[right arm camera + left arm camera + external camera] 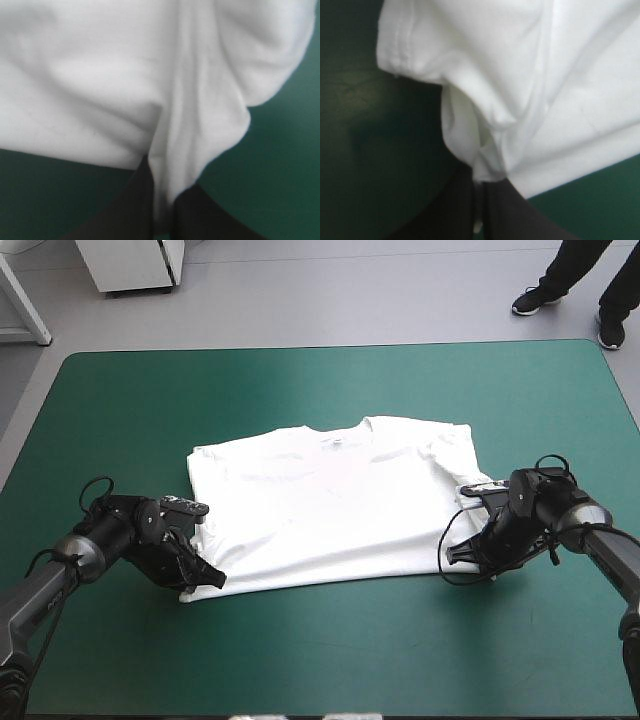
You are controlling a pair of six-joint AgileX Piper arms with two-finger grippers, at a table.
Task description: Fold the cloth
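The white T-shirt (335,505) lies flat in the middle of the teal-green table, folded into a broad rectangle with the collar toward the far edge. My left gripper (200,575) sits low at its near left corner. In the left wrist view that corner of the T-shirt (530,85) bunches into folds between the black fingers (455,210), which are shut on the T-shirt. My right gripper (468,552) rests at the near right corner. There the T-shirt (125,80) puckers into a ridge pinched between the right fingers (132,210), also shut on the cloth.
Bare teal-green cover (330,650) runs between the T-shirt's near hem and the table's front edge. More bare cover lies beyond the collar (320,380) and on both sides of the shirt.
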